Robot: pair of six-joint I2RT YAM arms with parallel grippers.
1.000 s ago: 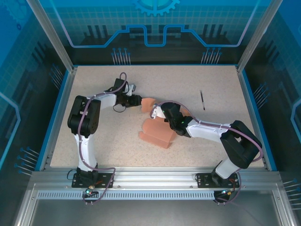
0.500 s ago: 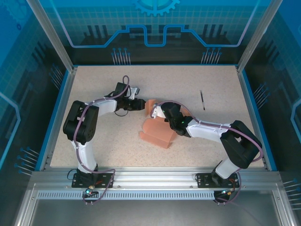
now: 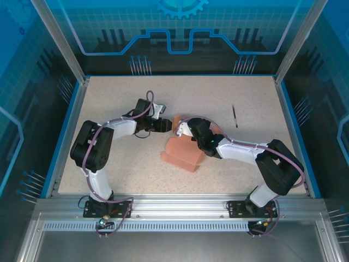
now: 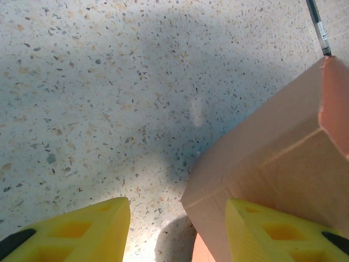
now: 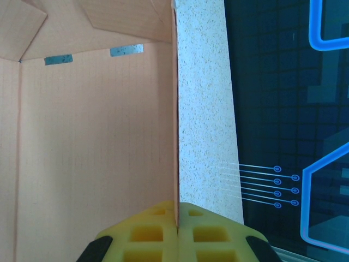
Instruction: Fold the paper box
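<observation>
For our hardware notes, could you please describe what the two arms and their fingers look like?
The left arm and right arm have white links, black joints and mauve cables looping alongside. Their fingers are yellow moulded blocks with square recesses and black outer patches.

paper box point(image 4: 272, 164): plain card, no print readable
dark stick point(image 4: 318, 26): pale marks on its barrel, beyond the right finger point(image 4: 272, 234) of the left gripper point(image 4: 177, 218), too small to read
back panel point(image 3: 174, 33): gear emblem, no letters
</observation>
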